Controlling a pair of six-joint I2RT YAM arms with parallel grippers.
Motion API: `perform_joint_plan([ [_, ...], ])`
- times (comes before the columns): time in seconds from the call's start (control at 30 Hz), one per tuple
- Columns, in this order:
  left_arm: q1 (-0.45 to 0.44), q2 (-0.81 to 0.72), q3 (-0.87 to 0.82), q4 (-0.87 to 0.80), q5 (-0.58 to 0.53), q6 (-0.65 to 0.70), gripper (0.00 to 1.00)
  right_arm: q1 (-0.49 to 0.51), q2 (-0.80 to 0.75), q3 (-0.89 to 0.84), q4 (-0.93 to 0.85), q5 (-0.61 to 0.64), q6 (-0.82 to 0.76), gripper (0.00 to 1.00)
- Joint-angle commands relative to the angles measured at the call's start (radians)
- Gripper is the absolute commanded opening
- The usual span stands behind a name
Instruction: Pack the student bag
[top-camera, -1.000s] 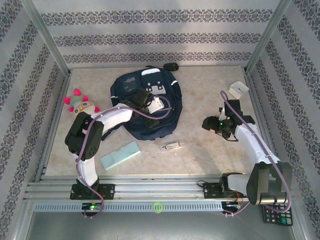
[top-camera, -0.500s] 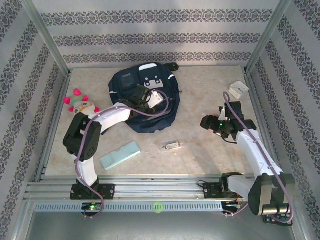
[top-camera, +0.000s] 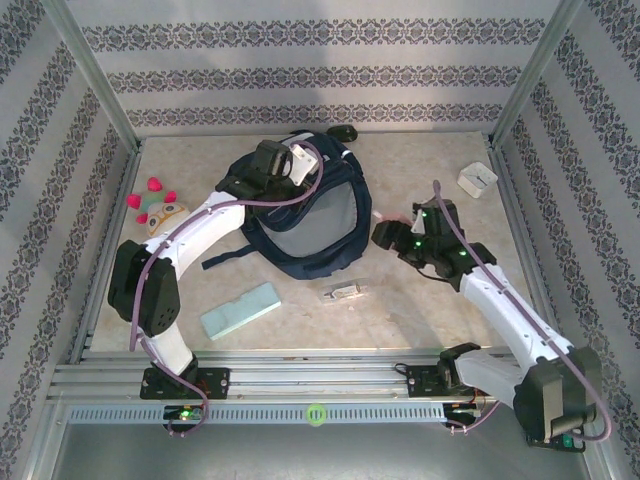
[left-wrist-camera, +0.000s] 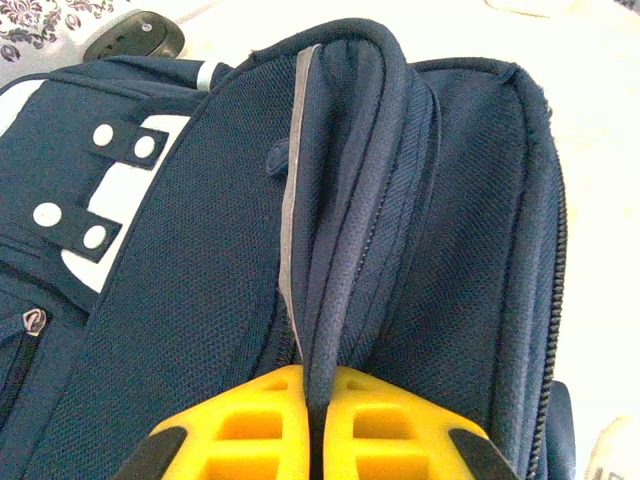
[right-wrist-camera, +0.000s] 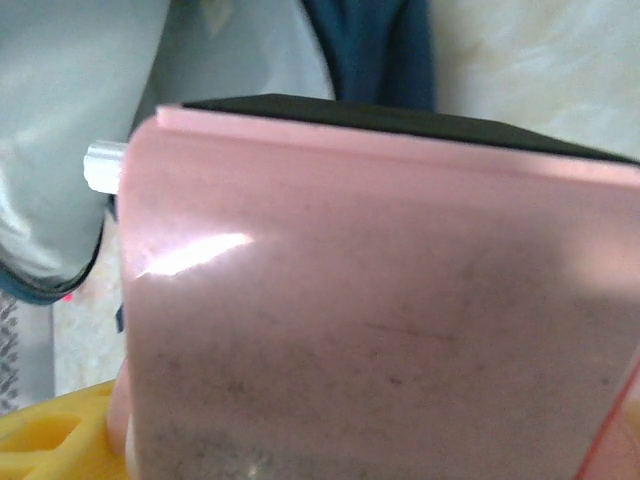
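From above, the student bag (top-camera: 300, 235) lies at the upper middle of the counter (top-camera: 420, 320), its mouth gaping on grey lining. The left tool (top-camera: 268, 165) sits at the bag's upper edge. The right tool (top-camera: 385, 235) hangs just right of the bag.

In the left wrist view, the yellow fingers (left-wrist-camera: 260, 420) are closed tight on a fold of the bag's navy rim at the bottom centre.

In the right wrist view, the right tool grips a flat pink case (right-wrist-camera: 380, 300). Blue bag fabric shows along the top.
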Motion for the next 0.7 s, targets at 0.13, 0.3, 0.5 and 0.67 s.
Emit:
perform_joint_plan([
  [0.13, 0.017, -0.052, 0.051, 0.065, 0.074, -0.09, 0.01, 0.162, 0.231, 0.082, 0.358, 0.023, 0.261, 0.68],
  [0.3, 0.026, -0.065, 0.04, 0.089, 0.08, -0.104, 0.01, 0.212, 0.433, 0.176, 0.467, 0.039, 0.322, 0.7],
  [0.5, 0.042, -0.075, 0.023, 0.106, 0.101, -0.116, 0.02, 0.22, 0.64, 0.28, 0.588, -0.005, 0.355, 0.73],
  [0.67, 0.05, -0.076, 0.006, 0.125, 0.111, -0.134, 0.02, 0.215, 0.748, 0.369, 0.588, -0.012, 0.312, 0.87],
])
